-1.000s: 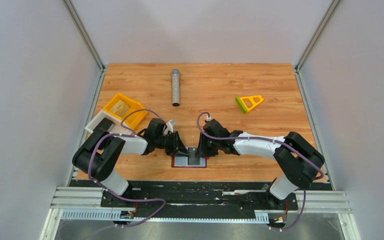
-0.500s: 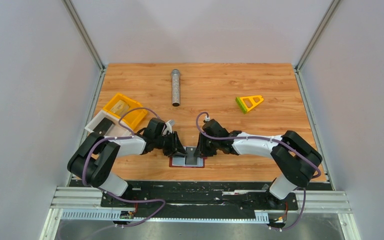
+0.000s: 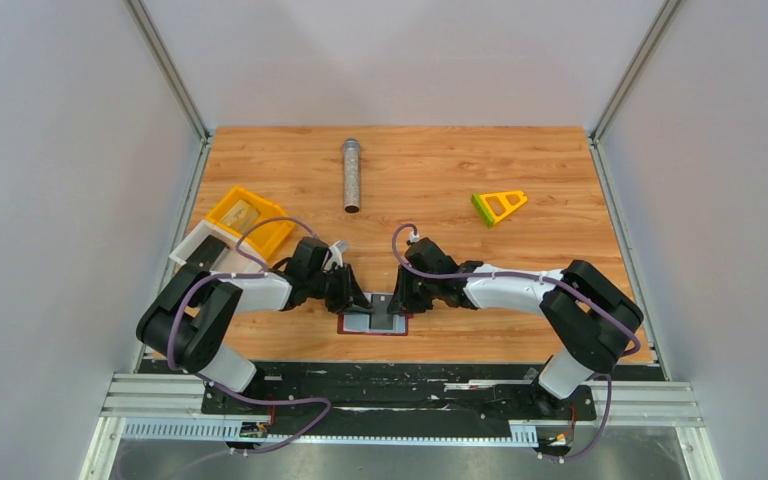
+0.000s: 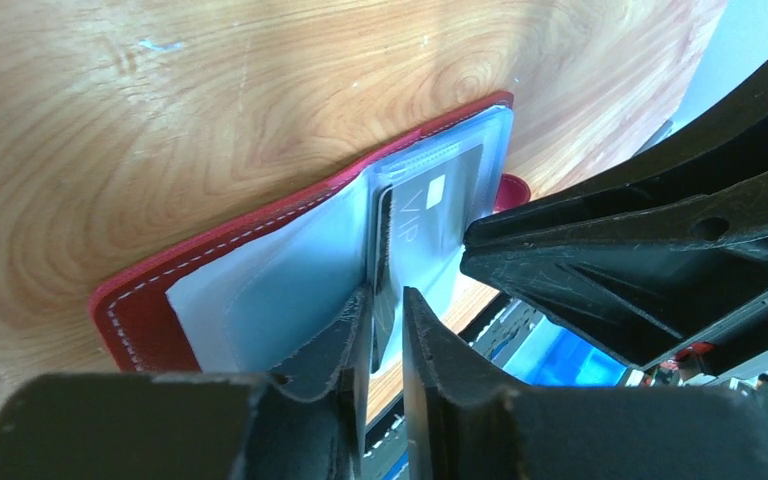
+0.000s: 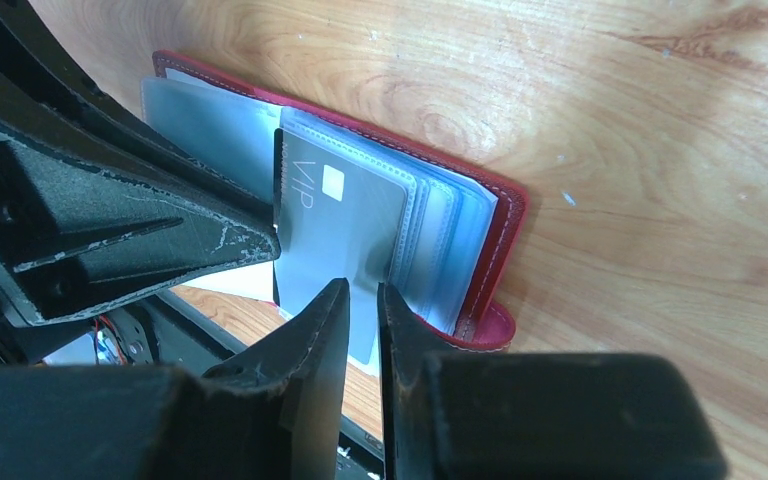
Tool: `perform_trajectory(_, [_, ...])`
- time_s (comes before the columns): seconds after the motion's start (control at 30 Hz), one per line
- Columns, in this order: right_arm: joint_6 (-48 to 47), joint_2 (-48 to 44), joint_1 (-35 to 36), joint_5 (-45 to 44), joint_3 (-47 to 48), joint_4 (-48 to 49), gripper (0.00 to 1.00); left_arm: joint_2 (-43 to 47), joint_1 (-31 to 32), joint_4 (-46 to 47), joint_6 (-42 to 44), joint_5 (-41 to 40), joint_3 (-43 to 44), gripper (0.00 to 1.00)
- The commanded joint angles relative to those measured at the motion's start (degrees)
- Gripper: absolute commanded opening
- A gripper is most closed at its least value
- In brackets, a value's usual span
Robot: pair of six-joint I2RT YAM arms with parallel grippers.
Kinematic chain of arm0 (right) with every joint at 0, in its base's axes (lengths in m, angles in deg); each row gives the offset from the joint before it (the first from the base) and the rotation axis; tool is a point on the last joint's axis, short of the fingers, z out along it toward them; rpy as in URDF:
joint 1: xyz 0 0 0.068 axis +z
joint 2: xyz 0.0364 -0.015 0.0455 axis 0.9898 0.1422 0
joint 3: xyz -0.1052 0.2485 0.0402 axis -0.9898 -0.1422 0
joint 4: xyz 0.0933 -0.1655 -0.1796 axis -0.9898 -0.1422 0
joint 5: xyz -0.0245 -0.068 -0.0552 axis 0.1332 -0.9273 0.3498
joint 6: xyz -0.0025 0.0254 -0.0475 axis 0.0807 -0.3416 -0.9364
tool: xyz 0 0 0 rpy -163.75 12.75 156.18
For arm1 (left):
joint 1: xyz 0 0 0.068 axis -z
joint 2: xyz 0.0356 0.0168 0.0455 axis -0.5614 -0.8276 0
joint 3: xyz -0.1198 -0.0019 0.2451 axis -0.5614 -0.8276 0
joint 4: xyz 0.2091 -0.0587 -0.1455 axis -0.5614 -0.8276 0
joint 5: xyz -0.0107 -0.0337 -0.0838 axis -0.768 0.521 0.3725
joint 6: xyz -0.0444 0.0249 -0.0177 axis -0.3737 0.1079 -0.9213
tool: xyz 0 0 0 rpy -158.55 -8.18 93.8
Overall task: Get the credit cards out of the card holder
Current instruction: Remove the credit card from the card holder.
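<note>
The dark-red card holder (image 3: 360,323) lies open near the table's front edge, blue-grey pockets up; it also shows in the left wrist view (image 4: 140,310) and the right wrist view (image 5: 495,215). A dark grey card (image 4: 430,215) marked VIP sits in a raised clear pocket leaf (image 5: 335,215). My left gripper (image 3: 358,300) is nearly shut on the card's side edge (image 4: 384,295). My right gripper (image 3: 397,303) is shut on the leaf's lower edge (image 5: 360,287). A tan-gold card (image 3: 243,212) lies in the yellow tray.
The yellow tray (image 3: 272,236) and a white tray (image 3: 192,247) stand at the left edge. A metal cylinder (image 3: 351,175) lies at the back middle. A yellow-green triangular piece (image 3: 499,205) lies at the back right.
Both grippers and the card holder have shifted slightly to the left. The grips look the same.
</note>
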Motion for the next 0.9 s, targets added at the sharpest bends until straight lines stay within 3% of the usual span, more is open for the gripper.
perform_trajectory(0.0, [-0.18,2.85,0.06,-1.48,-0.52,-1.59,0.18,-0.24,0.47,5.83,-2.57,3.80,-0.70,0.20])
perform_trajectory(0.2, [-0.62,2.35,-0.85,-1.57,-1.21,-1.77,0.18,0.07,0.17,6.35,-3.29,4.60,-0.78,0.00])
perform_trajectory(0.57, [-3.00,0.58,-2.85,-2.01,-3.02,-2.29,0.18,4.49,-1.46,-3.21,0.84,0.31,-0.31,0.00])
perform_trajectory(0.87, [-4.62,0.46,-2.96,-2.31,-2.32,-3.13,0.18,5.10,-1.47,-5.87,1.74,-1.63,-0.04,0.00])
